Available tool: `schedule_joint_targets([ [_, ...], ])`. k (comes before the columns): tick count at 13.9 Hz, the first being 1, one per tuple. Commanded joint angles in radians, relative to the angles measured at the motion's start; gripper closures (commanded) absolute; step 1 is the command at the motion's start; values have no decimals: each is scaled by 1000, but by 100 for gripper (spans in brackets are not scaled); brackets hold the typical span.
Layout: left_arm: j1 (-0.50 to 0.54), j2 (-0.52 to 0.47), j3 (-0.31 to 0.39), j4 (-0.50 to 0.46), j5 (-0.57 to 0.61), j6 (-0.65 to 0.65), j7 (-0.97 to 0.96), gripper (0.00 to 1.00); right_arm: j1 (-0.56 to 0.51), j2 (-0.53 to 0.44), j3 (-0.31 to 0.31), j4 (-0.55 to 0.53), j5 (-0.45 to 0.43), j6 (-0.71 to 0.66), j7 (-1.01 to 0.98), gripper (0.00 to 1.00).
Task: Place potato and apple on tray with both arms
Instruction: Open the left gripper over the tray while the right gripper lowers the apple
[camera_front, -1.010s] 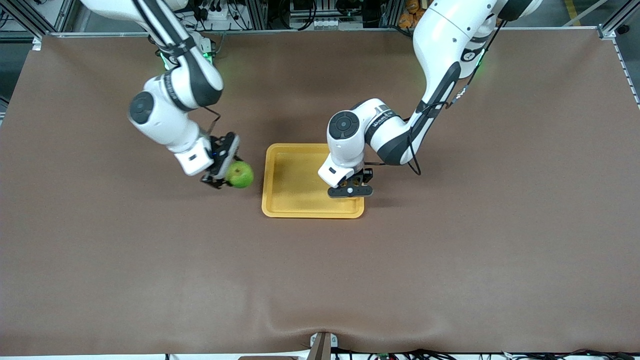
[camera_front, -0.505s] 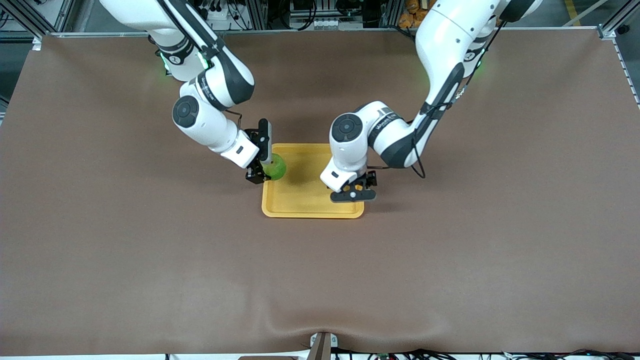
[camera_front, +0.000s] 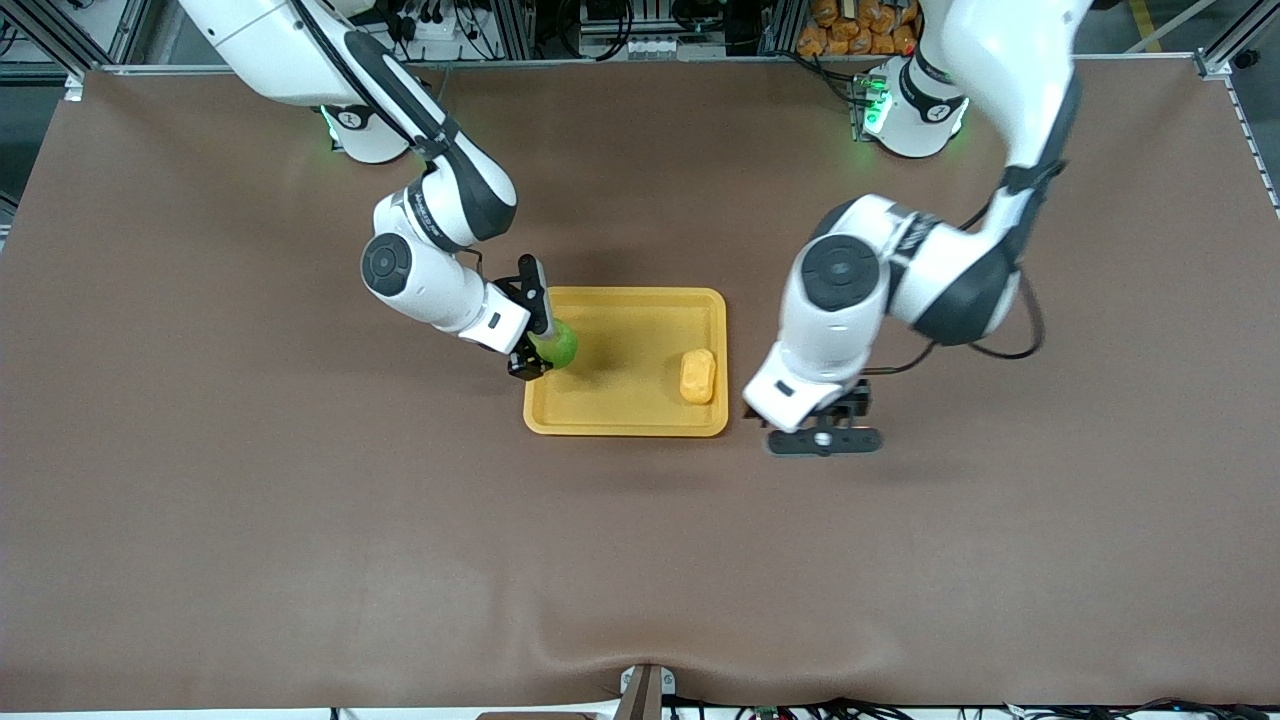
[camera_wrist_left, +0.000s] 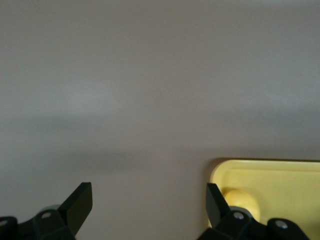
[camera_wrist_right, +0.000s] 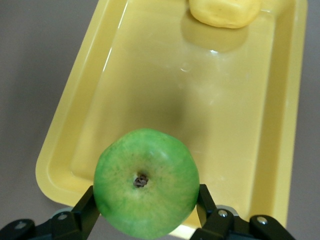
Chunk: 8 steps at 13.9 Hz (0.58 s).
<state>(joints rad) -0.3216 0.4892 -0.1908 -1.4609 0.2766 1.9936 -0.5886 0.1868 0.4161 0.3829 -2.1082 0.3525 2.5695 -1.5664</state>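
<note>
The yellow tray lies mid-table. The potato lies in the tray at its left-arm end; it also shows in the right wrist view and the left wrist view. My right gripper is shut on the green apple and holds it over the tray's right-arm end; the right wrist view shows the apple between the fingers, above the tray. My left gripper is open and empty over the table beside the tray's left-arm end.
The brown table cover spreads around the tray on all sides. The arm bases stand along the table's back edge.
My left gripper let go of the potato in the tray and moved off the tray toward the left arm's end. My right gripper carried the apple from beside the tray to over its end.
</note>
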Motion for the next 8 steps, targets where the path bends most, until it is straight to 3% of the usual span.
schedule_joint_targets([
  [1, 48, -102, -12, -9, -26, -128, 26, 0, 14, 32, 2, 20, 17, 1, -76, 0],
  [8, 258, -236, -12, -10, -172, -272, 69, 0, -29, 27, 4, 19, 19, 17, -139, 0],
])
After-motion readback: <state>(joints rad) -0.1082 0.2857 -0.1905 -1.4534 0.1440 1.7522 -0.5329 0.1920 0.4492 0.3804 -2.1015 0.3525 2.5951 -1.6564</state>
